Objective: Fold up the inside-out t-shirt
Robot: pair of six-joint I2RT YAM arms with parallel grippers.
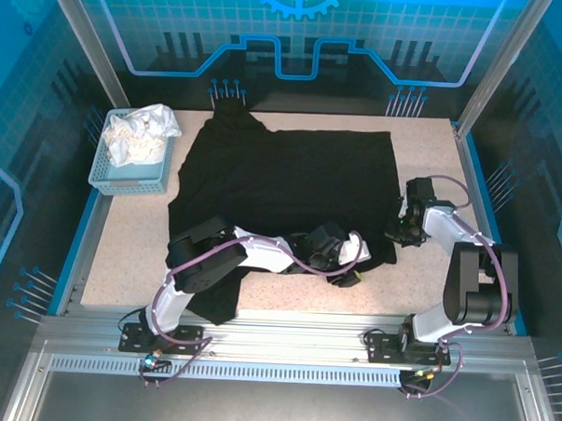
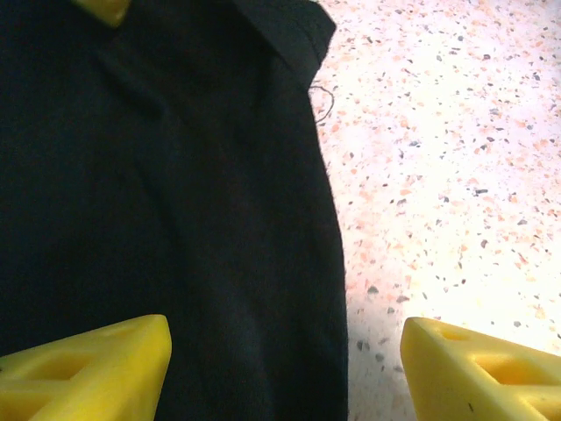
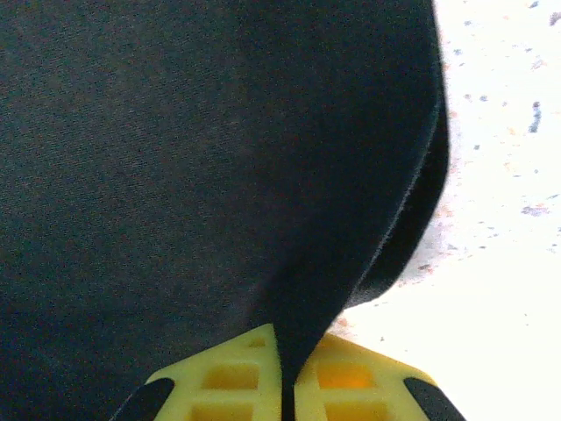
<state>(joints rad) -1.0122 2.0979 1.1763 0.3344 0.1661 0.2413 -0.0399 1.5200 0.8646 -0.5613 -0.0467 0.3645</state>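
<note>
The black inside-out t-shirt point(image 1: 282, 183) lies spread over the middle of the speckled table point(image 1: 130, 251), one part hanging toward the near edge at the left. My left gripper point(image 1: 351, 269) is low over the shirt's near right edge, open, with its yellow fingers point(image 2: 96, 364) straddling the black hem point(image 2: 263, 263): one over cloth, the other over bare table. My right gripper point(image 1: 401, 230) is at the shirt's right edge, shut on a pinched fold of the black fabric point(image 3: 298, 351) between its yellow fingers point(image 3: 237, 377).
A light blue basket point(image 1: 101, 170) holding white cloth point(image 1: 140, 134) stands at the back left. Bare tabletop point(image 1: 432, 161) lies to the right of the shirt. Glass walls enclose the table on three sides.
</note>
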